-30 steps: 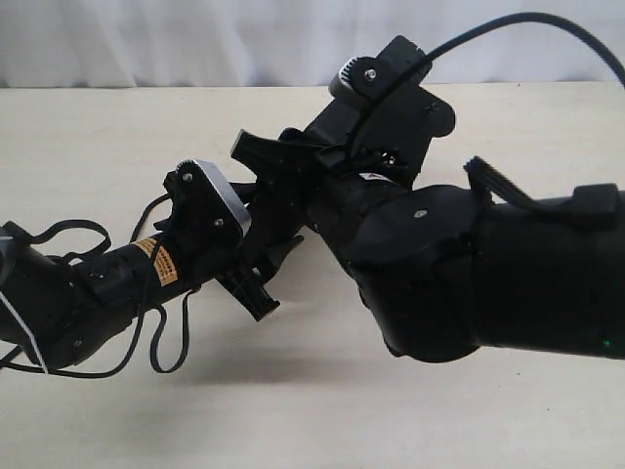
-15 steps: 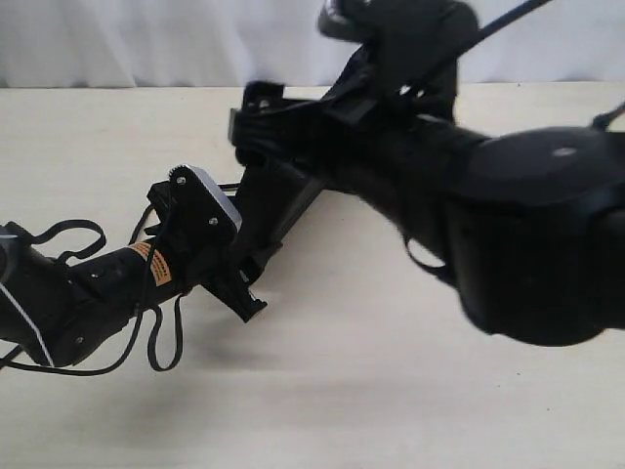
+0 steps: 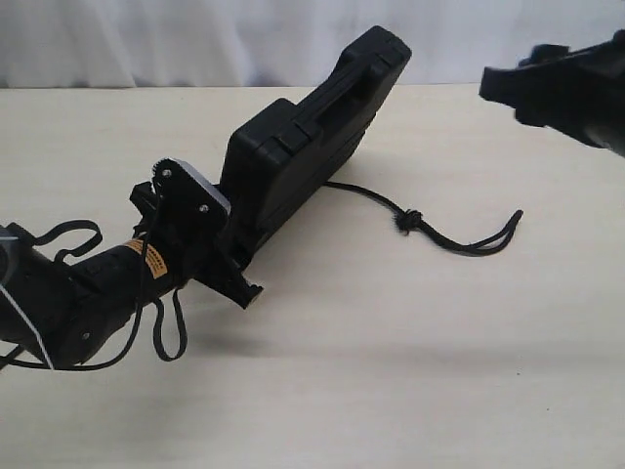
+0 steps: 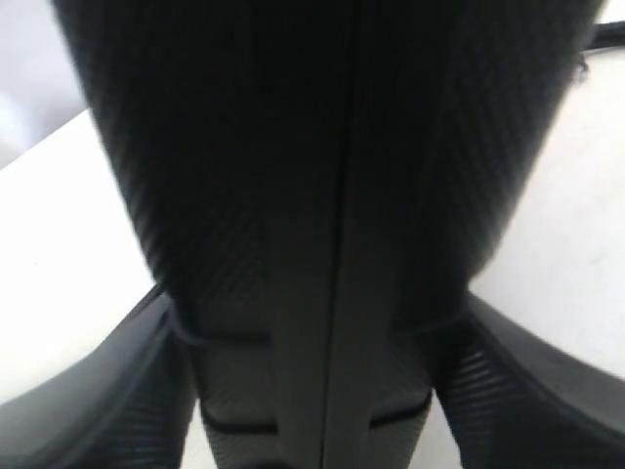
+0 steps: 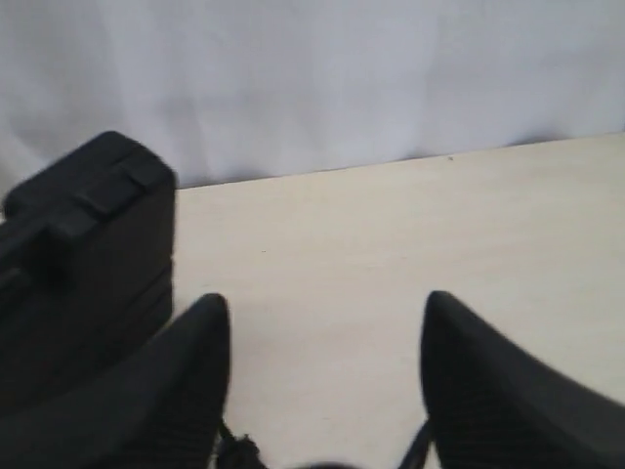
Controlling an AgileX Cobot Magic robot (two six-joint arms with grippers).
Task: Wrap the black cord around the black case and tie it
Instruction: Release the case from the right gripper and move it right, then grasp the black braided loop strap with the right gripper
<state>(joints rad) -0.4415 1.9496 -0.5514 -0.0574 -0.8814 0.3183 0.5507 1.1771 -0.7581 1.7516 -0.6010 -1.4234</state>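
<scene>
The black case (image 3: 303,147) is tilted up off the table, its handle end highest toward the back. My left gripper (image 3: 234,262) is shut on its lower end. In the left wrist view the case (image 4: 322,147) fills the frame between both fingers (image 4: 107,391). The black cord (image 3: 371,200) runs out from under the case and lies on the table, with its knot (image 3: 408,221) and doubled loop (image 3: 488,241) to the right. My right gripper (image 3: 503,90) hangs open at the upper right, apart from case and cord. Its wrist view shows the gripper (image 5: 325,305) empty, the case (image 5: 88,254) to one side and the knot (image 5: 234,451) below.
Thin black arm cables (image 3: 164,332) loop around my left arm (image 3: 88,293) at the left. The light wooden table (image 3: 391,371) lies bare in front and to the right. A white backdrop (image 3: 195,39) closes off the far edge.
My right arm has pulled back from the case, up and to the right, uncovering the case and the cord on the table. The left gripper keeps its hold on the case.
</scene>
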